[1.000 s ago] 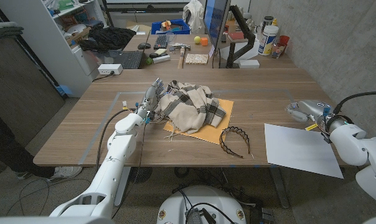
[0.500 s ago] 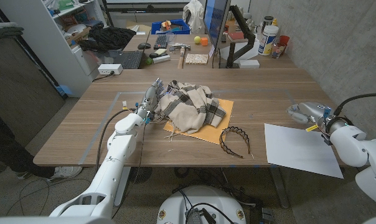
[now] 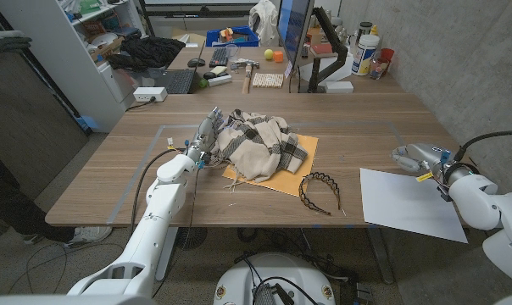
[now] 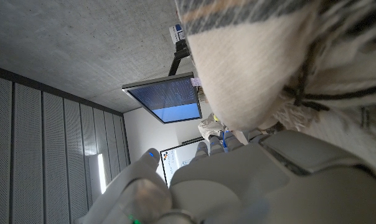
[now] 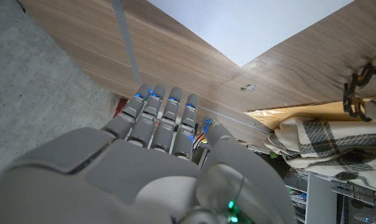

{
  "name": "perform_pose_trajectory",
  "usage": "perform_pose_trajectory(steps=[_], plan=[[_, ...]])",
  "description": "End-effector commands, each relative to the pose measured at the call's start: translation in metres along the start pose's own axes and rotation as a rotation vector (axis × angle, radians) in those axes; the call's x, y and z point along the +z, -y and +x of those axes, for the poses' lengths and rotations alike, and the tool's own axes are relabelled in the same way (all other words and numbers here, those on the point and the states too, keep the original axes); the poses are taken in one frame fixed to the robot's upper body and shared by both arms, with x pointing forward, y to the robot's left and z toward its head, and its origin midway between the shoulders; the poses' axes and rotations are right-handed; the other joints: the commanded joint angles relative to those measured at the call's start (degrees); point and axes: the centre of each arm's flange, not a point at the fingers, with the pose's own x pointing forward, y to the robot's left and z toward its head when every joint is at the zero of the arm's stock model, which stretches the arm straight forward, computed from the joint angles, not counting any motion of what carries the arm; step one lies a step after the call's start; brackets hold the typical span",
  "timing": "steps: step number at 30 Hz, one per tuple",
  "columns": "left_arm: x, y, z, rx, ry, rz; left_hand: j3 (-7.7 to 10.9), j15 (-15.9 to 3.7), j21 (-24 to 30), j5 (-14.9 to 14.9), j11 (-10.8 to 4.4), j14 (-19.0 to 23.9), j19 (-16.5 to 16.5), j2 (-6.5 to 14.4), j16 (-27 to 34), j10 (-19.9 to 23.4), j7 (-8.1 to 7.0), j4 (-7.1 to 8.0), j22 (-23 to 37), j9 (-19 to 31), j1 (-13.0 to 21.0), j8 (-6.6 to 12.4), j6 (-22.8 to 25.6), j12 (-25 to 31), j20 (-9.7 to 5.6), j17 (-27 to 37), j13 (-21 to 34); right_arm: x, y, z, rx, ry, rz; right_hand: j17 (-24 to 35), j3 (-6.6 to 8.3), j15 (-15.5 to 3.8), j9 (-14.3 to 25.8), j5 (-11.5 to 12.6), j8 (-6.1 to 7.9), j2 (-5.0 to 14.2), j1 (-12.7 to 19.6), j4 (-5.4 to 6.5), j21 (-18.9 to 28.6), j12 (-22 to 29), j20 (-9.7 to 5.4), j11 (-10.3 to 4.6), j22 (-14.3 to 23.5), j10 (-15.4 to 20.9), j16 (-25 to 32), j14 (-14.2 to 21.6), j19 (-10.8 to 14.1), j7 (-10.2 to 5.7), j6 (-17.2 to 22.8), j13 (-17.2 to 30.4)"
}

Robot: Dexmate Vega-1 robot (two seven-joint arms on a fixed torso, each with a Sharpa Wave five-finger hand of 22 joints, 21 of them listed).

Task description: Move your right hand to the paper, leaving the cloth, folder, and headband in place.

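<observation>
Right hand (image 3: 411,156), fingers straight, side by side and holding nothing, hovers just beyond the far corner of the paper (image 3: 411,203) near the table's right edge, not yet on it, while cloth (image 3: 258,144), folder (image 3: 283,176) and headband (image 3: 318,192) lie undisturbed mid-table.

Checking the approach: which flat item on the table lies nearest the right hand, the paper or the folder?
The white paper, just beside the right hand. The orange folder lies mid-table under the cloth.
</observation>
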Motion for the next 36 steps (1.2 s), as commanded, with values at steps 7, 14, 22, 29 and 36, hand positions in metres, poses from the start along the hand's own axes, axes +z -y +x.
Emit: perform_pose_trajectory(steps=[7,14,22,29,36], plan=[[0.000,0.004,-0.002,0.000,-0.003,0.003,-0.31,0.33,-0.1,0.3,0.33,-10.0,-10.3,3.8,0.0,-9.5,-0.42,0.12,0.3,0.2,0.0,0.33,-8.0,0.4,0.42,0.1,0.2,-0.005,-0.010,-0.002,0.015,-0.010,0.025,0.2,0.43,-2.77,0.3,-0.2,-0.31,-0.35,-0.2,0.28,0.3,-0.5,0.19,-0.02,0.2,-0.6,-0.2,-0.8,0.2,-0.02,-1.3,0.3],[0.000,0.006,-0.002,-0.003,-0.004,0.005,-0.35,0.34,-0.2,0.4,0.46,-10.0,-10.3,3.8,0.0,-9.5,-0.39,0.13,0.3,0.2,0.0,0.33,-8.0,0.3,0.40,0.1,0.2,-0.006,-0.016,-0.004,0.023,-0.015,0.035,0.1,0.73,-2.69,0.3,-0.2,-0.27,-0.56,0.2,-0.10,0.2,-0.6,0.26,0.13,0.2,-0.9,-0.4,-1.2,0.0,0.07,-1.7,0.3],[0.000,0.007,-0.002,-0.003,-0.005,0.004,-0.40,0.38,-0.3,0.4,0.37,-10.0,-10.3,3.8,0.0,-9.4,-0.37,0.13,0.4,0.2,0.0,0.34,-8.0,0.4,0.44,0.1,0.2,-0.007,-0.018,-0.005,0.023,-0.023,0.036,0.0,1.05,-2.65,0.3,-0.1,-0.21,-0.78,1.4,-1.24,0.1,-0.8,0.19,-0.04,0.2,-1.3,-0.5,-1.9,-0.2,0.06,-2.2,0.3],[-0.001,0.007,-0.003,-0.002,-0.005,0.006,-0.44,0.38,-0.4,0.4,0.35,-10.0,-10.3,3.8,0.0,-9.5,-0.32,0.14,0.4,0.2,0.0,0.33,-8.0,0.4,0.43,0.1,0.2,-0.007,-0.021,-0.006,0.028,-0.026,0.041,0.1,1.04,-2.71,0.3,-0.2,-0.29,-0.87,2.1,-1.90,0.1,-0.9,0.14,-0.02,0.2,-1.5,-0.4,-2.0,-0.2,-0.09,-2.9,0.3],[0.000,0.007,-0.003,-0.001,-0.004,0.006,-0.48,0.37,-0.5,0.4,0.37,-10.0,-10.3,3.8,0.0,-9.5,-0.25,0.14,0.4,0.2,0.0,0.34,-8.0,0.4,0.43,0.1,0.2,-0.006,-0.024,-0.007,0.033,-0.031,0.046,0.3,0.89,-2.82,0.3,-0.3,-0.31,-0.88,2.5,-2.29,0.0,-1.0,0.12,0.19,0.2,-1.7,-0.2,-2.1,-0.2,-0.07,-3.4,0.3]])
